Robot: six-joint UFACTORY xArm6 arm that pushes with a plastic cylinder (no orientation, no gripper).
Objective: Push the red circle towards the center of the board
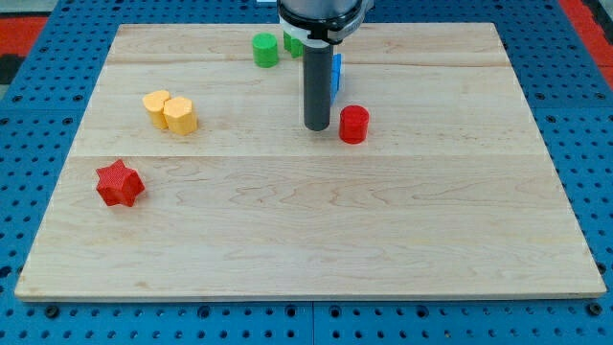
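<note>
I have no gripper at all, only a straight dark rod, so there is nothing on me to open or close. My tip [317,126] sits on the pale wooden board [316,240], a little above the middle of it. The small red round block [353,125] is just beside my tip, on the view's right. There is a thin gap between us, or we may be touching (it is too close for me to tell).

Behind my rod, toward the view's top, a blue block [336,75] peeks out on the right side. Most of it is hidden, so I cannot tell its shape. A green round block [265,49] stands near the top edge of the board, to the left of my rod. Another bit of green block [292,43] shows right next to my rod, mostly hidden.

On the view's left are two yellow blocks [170,111] pressed together side by side. Lower down on the left, well apart from them, is a red star block [119,183].

The board lies on a blue table with rows of little holes [38,125].
</note>
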